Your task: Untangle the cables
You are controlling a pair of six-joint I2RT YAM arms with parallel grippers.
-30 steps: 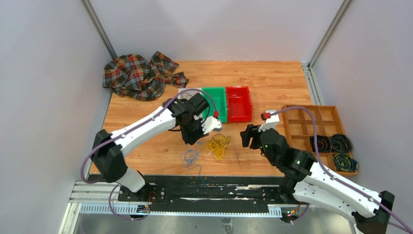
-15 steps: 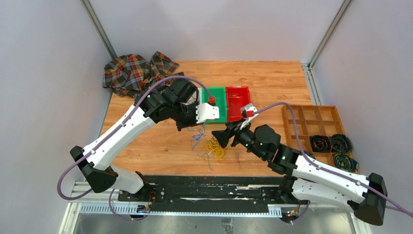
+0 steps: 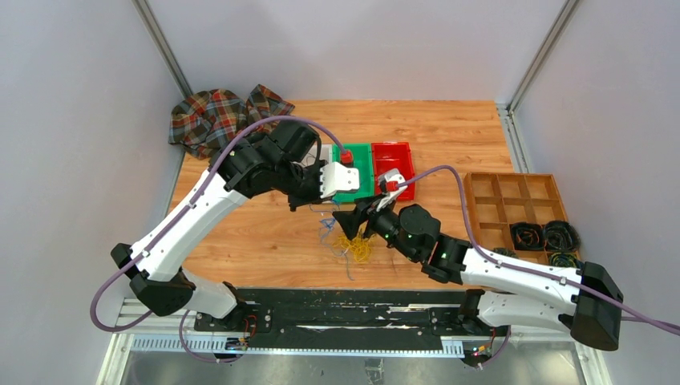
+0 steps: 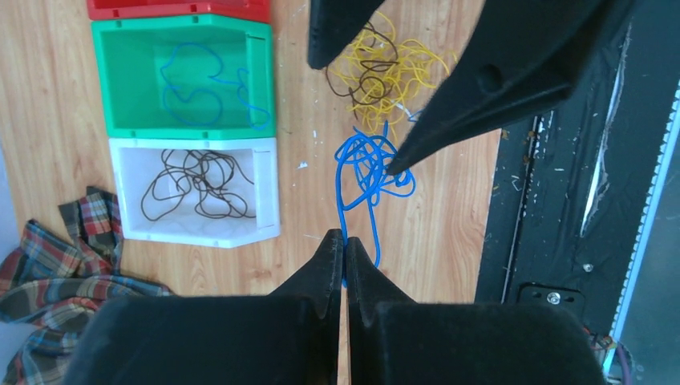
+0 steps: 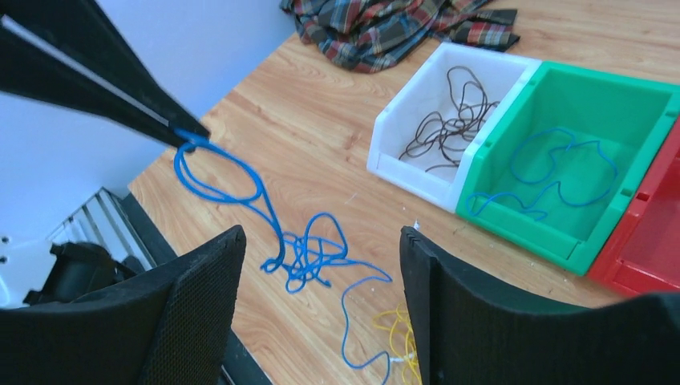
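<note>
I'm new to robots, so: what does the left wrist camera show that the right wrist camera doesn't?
Left wrist only: most of the yellow tangle, a dark wire caught in it. Right wrist only: a side view of the blue cable hanging from the shut left jaws. Both: that cable, the white bin, green bin, red bin and plaid cloth.

L gripper is mid-counter, just in front of green bin. Thin blue cable hangs from under it down to the boards. R gripper is just beside it on the right, low over yellow cable clump, which lies next to the blue one. Red bin touches green bin's right side. Plaid cloth is bunched at far-left corner. Wooden divider tray is at right edge w/ black coils in its near compartments.
</note>
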